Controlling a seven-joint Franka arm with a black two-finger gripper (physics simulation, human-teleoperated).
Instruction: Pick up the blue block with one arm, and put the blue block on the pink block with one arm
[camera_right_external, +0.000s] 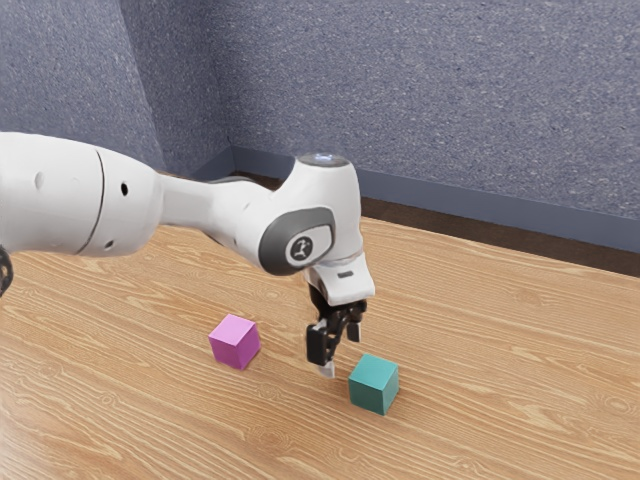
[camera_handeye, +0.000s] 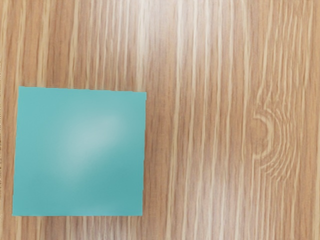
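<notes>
- The tool (camera_right_external: 337, 355) hangs low over the wooden surface (camera_right_external: 500, 330), pointing down from the white arm (camera_right_external: 200, 210) that reaches in from the exterior view's left.
- Its two black fingers (camera_right_external: 319, 347) stand spread, with nothing between them.
- The blue block (camera_right_external: 374, 383), more of a teal shade, lies flat on the surface just beside the tool, toward the exterior view's right of it, and apart from it.
- The tool's lower tip is at about the height of that block's top face.
- The pink block (camera_right_external: 234, 341) rests on the surface toward the exterior view's left, well apart from the blue one; the tool hangs between the two.
- In the wrist view the blue block (camera_handeye: 79, 152) shows its square top face, with bare wood grain (camera_handeye: 225, 100) beside it.
</notes>
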